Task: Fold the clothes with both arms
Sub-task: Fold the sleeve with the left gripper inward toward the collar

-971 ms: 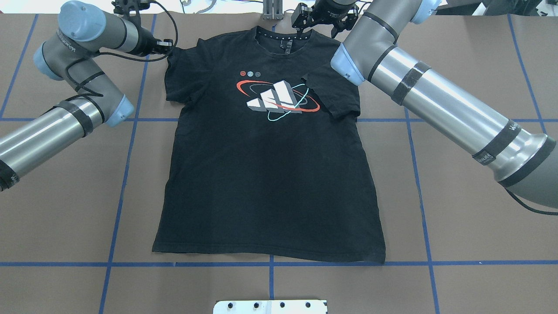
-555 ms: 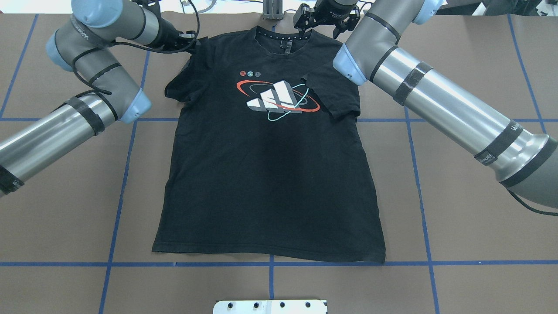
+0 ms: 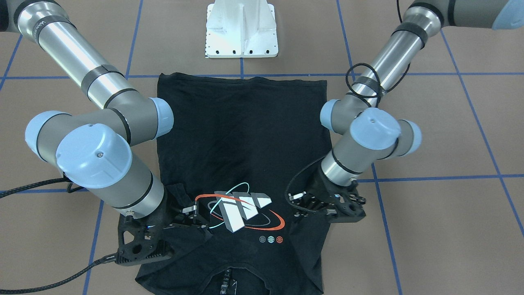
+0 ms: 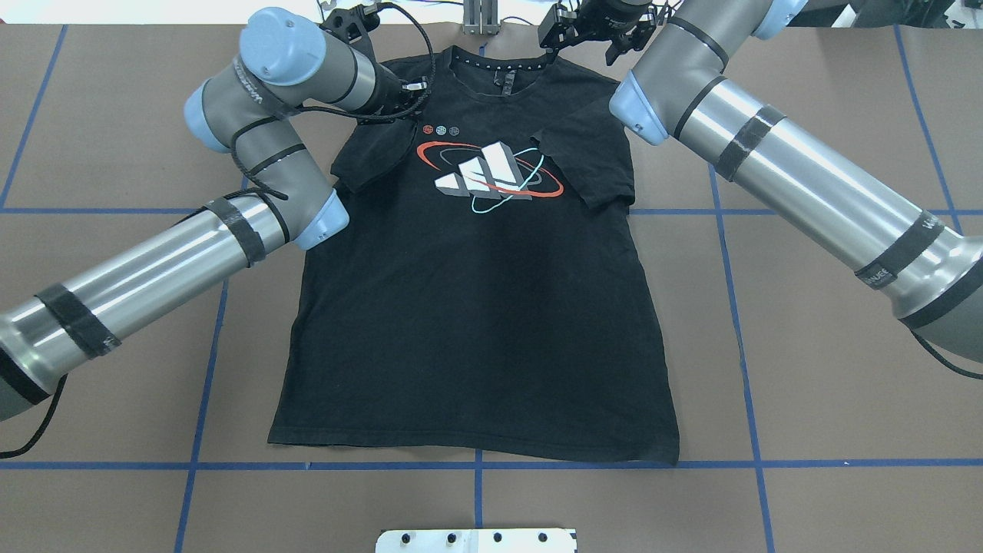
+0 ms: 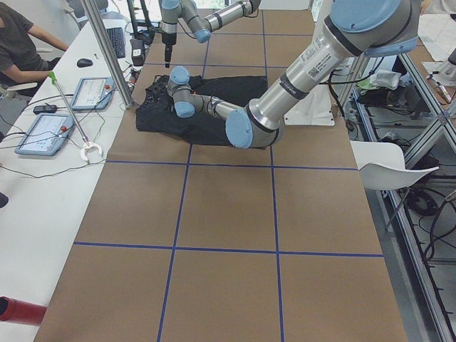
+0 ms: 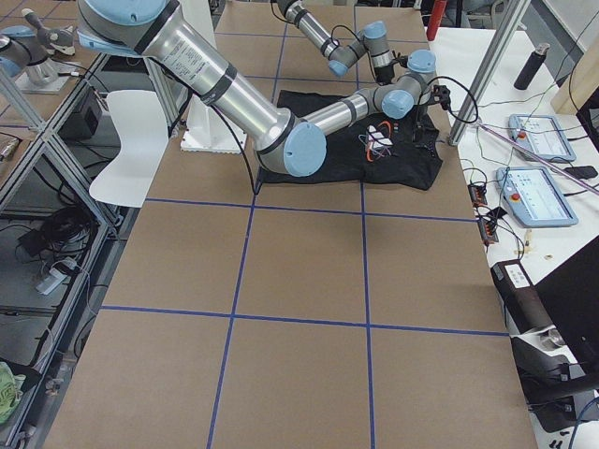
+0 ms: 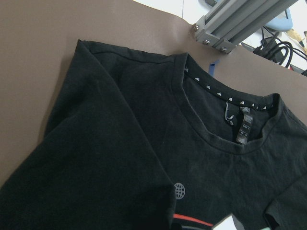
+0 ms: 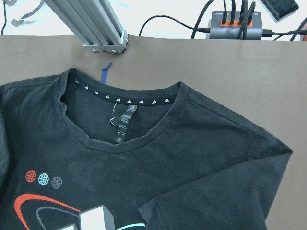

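The black T-shirt (image 4: 476, 307) lies flat with the logo (image 4: 491, 173) up and the collar (image 4: 499, 73) at the far edge. Its right sleeve (image 4: 591, 165) is folded in onto the chest. My left gripper (image 4: 411, 86) is shut on the left sleeve (image 4: 369, 157) and holds it lifted over the chest beside the three dots; it also shows in the front view (image 3: 299, 205). My right gripper (image 4: 584, 38) hovers open and empty above the right shoulder; its fingers show in the front view (image 3: 194, 217). Both wrist views show the shirt (image 7: 144, 167) (image 8: 201, 158) and no fingers.
The white pedestal base (image 3: 241, 30) stands at the near edge behind the hem. An aluminium post (image 8: 100, 33) and a cable hub (image 8: 235, 24) sit just past the collar. Blue tape lines (image 4: 215, 307) cross the brown table. A desk with tablets (image 5: 50, 132) runs along the far side.
My left gripper has moved inward from the shirt's left edge to over the chest, pulling the left sleeve with it. My right gripper has drifted slightly right and farther back.
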`<state>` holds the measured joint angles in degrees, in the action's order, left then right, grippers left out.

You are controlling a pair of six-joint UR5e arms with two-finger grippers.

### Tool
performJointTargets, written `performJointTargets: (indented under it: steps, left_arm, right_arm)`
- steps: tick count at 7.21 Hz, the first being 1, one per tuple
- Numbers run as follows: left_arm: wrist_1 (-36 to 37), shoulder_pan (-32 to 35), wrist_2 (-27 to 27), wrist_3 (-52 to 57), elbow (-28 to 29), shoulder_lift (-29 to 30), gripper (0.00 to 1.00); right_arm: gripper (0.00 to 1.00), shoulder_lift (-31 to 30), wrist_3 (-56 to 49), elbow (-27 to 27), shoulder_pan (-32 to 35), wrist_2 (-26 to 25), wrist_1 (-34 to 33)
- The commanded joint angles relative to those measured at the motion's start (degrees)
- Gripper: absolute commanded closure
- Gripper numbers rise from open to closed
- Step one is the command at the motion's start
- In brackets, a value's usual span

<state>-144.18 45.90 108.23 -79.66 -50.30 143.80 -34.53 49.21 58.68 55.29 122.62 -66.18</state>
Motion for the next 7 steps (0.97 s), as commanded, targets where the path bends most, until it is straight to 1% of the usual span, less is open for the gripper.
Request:
performJointTargets:
  steps: [1, 2, 4, 7]
  left_arm:
    - [-3.7, -0.3, -2.2, -0.3, 4.9, 1.5, 1.0]
    - [-6.6, -0.4, -2.7, -0.4, 5.8, 1.7, 1.0]
    - [-7.0, -0.3, -2.6, -0.6, 5.9, 1.8, 1.0]
    - [-7.1, -0.5, -2.5, -1.7, 5.9, 3.8, 1.0]
  right_arm:
    - [0.0, -0.2, -0.3, 0.0, 0.3, 0.1, -0.1]
    - [0.0, -0.3, -0.4, 0.0, 0.3, 0.1, -0.1]
    - [0.0, -0.4, -0.8, -0.1, 0.4, 0.1, -0.1]
    - [0.0, -0.6, -1.0, -0.2, 0.5, 0.1, -0.1]
